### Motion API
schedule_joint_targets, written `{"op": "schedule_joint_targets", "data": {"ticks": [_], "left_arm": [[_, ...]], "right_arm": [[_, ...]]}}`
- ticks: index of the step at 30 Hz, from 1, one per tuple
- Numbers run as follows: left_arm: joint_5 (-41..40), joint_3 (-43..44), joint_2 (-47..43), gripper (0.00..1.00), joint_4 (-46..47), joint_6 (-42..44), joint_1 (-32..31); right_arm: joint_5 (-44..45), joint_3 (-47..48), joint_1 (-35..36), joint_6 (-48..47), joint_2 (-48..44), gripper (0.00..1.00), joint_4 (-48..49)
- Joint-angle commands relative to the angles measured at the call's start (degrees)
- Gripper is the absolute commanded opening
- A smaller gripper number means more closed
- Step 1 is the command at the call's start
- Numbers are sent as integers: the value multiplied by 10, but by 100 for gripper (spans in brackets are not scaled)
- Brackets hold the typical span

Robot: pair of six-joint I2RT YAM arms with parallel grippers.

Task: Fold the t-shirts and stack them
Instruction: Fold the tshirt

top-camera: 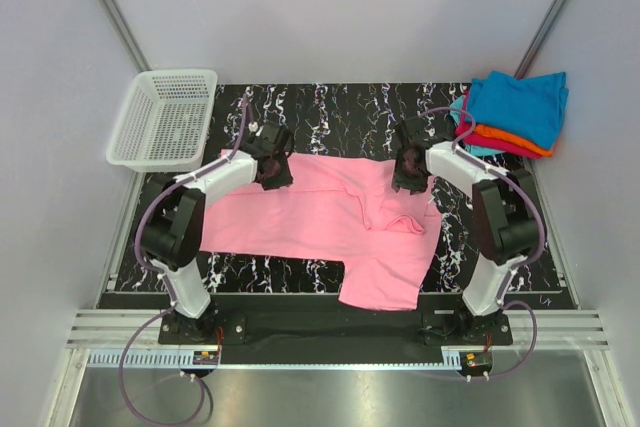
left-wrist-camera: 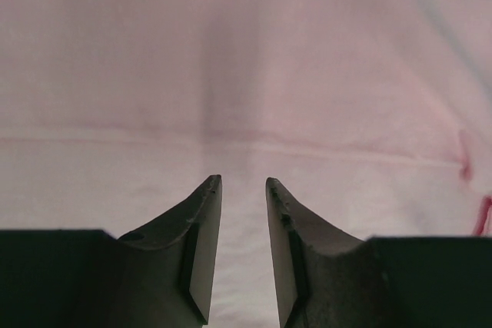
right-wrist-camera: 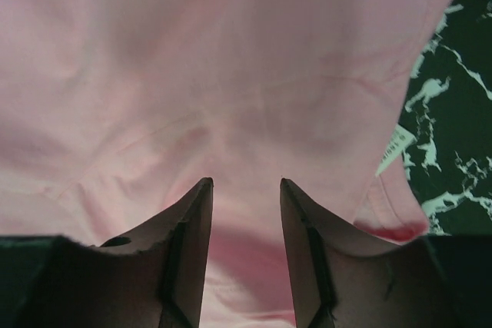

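Working over a black marbled table (top-camera: 330, 107), with the pink t-shirt (top-camera: 320, 212) lying spread across its middle, mostly flat on the left, rumpled toward the right, and 1 flap reaching past the near edge. Judging the task as partway along: keeping a stack of folded t-shirts (top-camera: 515, 112) at the far right corner, showing 4 colours, teal on top, then orange, then magenta, then light teal, well apart from the pink one. Leaving the white mesh basket (top-camera: 128, 122) at the far left corner, apart from all cloth. Hovering the left gripper (top-camera: 272, 169) over the far left part of the pink t-shirt, jaws standing slightly apart with nothing between them, only flat cloth and a seam below. Hanging the right gripper (top-camera: 408, 172) over the far right part, near the collar, jaws likewise released and gripping nothing. Showing a small white neck label (right-wrist-camera: 394, 147) at the cloth's edge, just to the right of the right gripper. Remaining, by this look: folding the pink t-shirt fully and setting it on the stack.
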Motion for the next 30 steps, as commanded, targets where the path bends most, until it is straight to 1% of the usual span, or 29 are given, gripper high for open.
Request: {"op": "schedule_joint_targets", "data": {"ticks": [1,6,10,13,17,20,25,30], "left_arm": [[-33,47,39,34,-11,-13,41],[-59,76,76,34,-62,-14,84],[-89,72,72,34,-86,-17,93],[-107,55,53,34,-92,-25,96],[-157,13,26,34,-99,-46,105],[-178,-12,6,36,-95,-56,135],[-151,-52,-21,38,-53,-60,182],[-102,-51,-20,40,-40,-59,208]], "right_arm": [[-28,55,-4,-31,39,47,18],[-28,65,-20,-33,67,47,22],[-27,55,-27,-34,66,47,24],[-27,48,-28,-33,62,47,26],[-32,41,-28,-33,60,47,27],[-41,32,-28,-35,59,47,30],[-49,25,-30,-41,67,47,32],[-73,28,-54,-45,92,47,31]]}}
